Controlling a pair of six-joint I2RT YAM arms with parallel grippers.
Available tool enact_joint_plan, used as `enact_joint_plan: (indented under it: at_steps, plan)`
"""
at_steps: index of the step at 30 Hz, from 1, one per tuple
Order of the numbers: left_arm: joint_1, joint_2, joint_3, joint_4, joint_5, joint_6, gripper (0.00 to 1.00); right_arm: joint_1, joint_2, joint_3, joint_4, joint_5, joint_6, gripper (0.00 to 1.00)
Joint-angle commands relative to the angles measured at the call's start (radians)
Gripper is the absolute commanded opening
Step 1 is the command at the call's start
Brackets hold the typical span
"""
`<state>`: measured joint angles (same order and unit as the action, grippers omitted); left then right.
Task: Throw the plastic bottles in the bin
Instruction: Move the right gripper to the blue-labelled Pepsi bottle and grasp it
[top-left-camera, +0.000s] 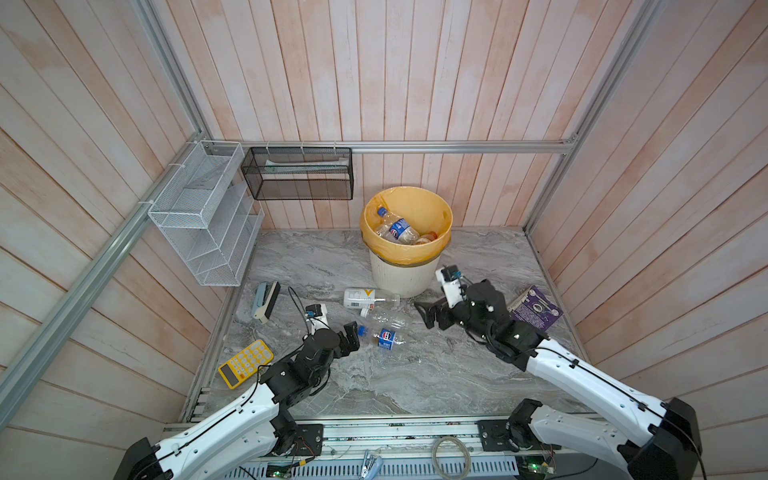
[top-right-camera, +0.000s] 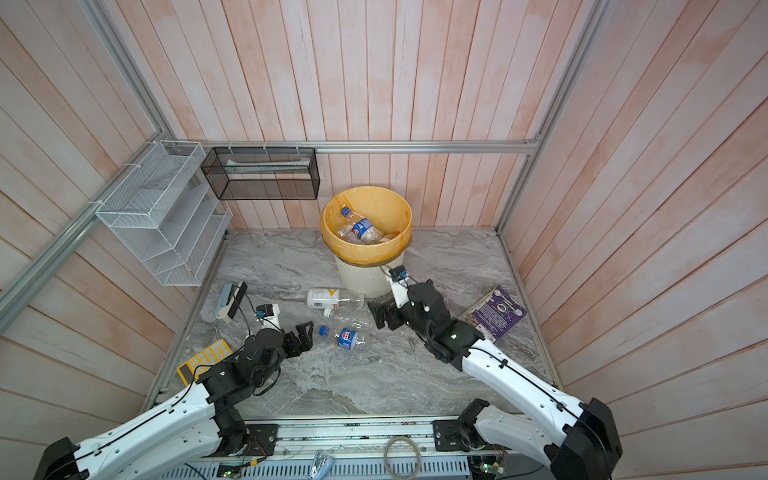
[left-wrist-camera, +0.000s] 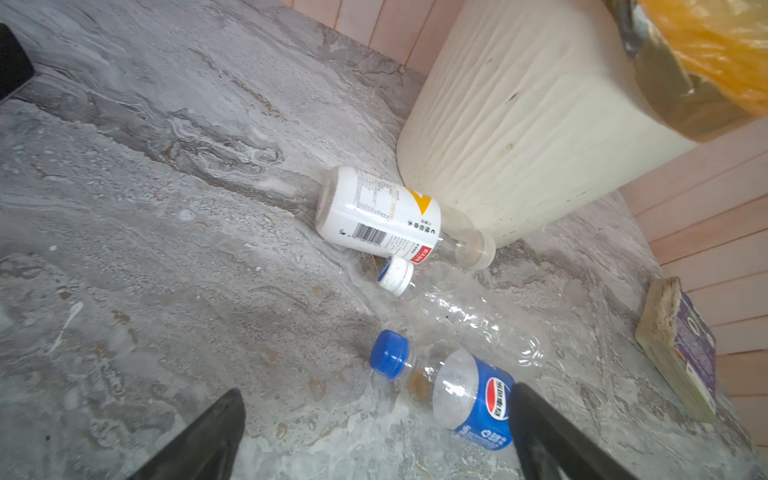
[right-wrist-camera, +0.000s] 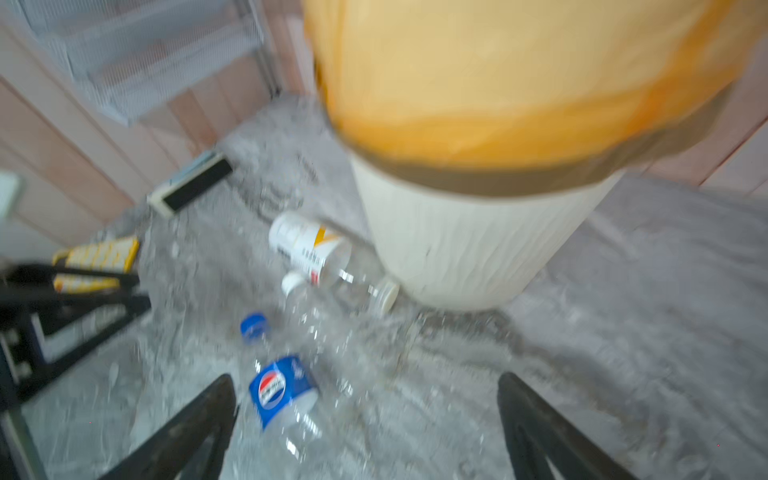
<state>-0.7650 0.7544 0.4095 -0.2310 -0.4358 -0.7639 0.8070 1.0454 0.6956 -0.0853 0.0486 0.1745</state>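
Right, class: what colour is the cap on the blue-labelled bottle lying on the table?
Blue; the cap shows best in the left wrist view.

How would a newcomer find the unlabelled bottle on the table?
Find the cream bin lined in yellow. Three bottles lie in front of it; the clear bottle is the middle one. Unlike the white-labelled bottle and the blue-labelled bottle, it is bare.

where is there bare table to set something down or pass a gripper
Bare: near marble this side of the Pepsi bottle; the far right corner between bin and purple book. Crowded: three bottles lying before the bin.
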Motion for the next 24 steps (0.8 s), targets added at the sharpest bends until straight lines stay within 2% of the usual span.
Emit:
enact_joint_plan:
  at_steps: [1, 5, 9, 15, 24]
  plan:
    - [0.027, -0.031, -0.025, -0.057, -0.044, -0.047, 1.0, 0.108, -0.012, -0.068, 0.123, 0.065, -0.011, 0.98]
    - [0.079, -0.031, -0.036, -0.052, 0.015, -0.053, 1.0, 0.204, 0.104, -0.054, 0.147, 0.064, -0.039, 0.98]
    - [0.085, -0.011, -0.052, -0.022, 0.044, -0.069, 1.0, 0.263, 0.298, 0.04, 0.112, 0.07, -0.086, 0.97]
    - [0.088, -0.001, -0.055, -0.029, 0.054, -0.073, 1.0, 0.274, 0.523, 0.185, 0.044, 0.088, -0.139, 0.91]
    - [0.092, -0.034, -0.07, -0.047, 0.049, -0.074, 1.0, 0.274, 0.682, 0.282, -0.037, 0.1, -0.158, 0.85]
